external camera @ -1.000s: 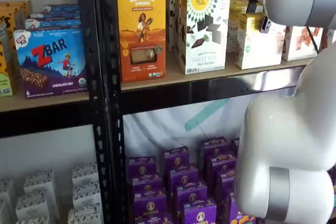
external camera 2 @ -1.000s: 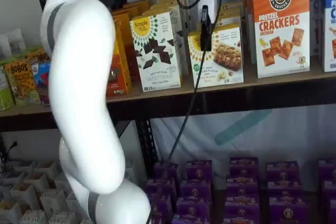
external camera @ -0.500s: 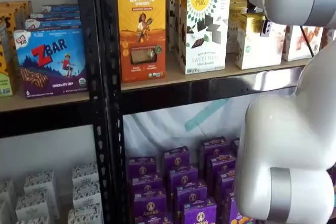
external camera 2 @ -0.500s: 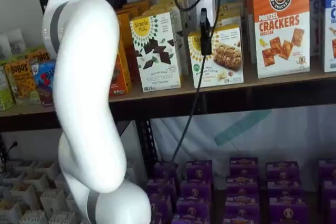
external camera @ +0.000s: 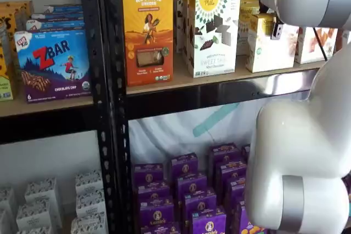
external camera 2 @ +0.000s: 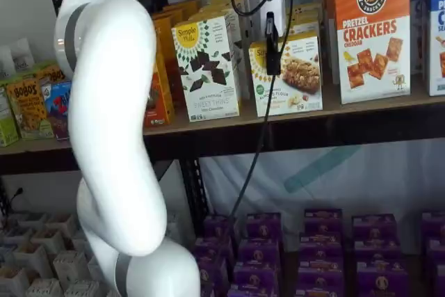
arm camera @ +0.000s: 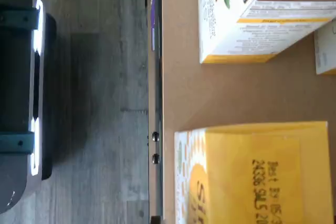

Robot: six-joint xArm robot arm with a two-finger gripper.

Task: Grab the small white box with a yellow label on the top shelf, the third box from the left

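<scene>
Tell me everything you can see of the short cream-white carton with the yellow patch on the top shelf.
The short cream-white cardboard carton stands upright at the front of the light tan top shelf, between a taller white chocolate-squares carton and a white-and-orange crackers carton. It has a yellow top, a small teal mark, a cookie picture and grey lettering. The gripper's black finger hangs in front of it, a cable alongside; contact cannot be told.

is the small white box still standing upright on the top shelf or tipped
Upright. In both shelf views the small white box stands squarely on the top shelf, front face outward, label reading level, base flat on the board.
</scene>
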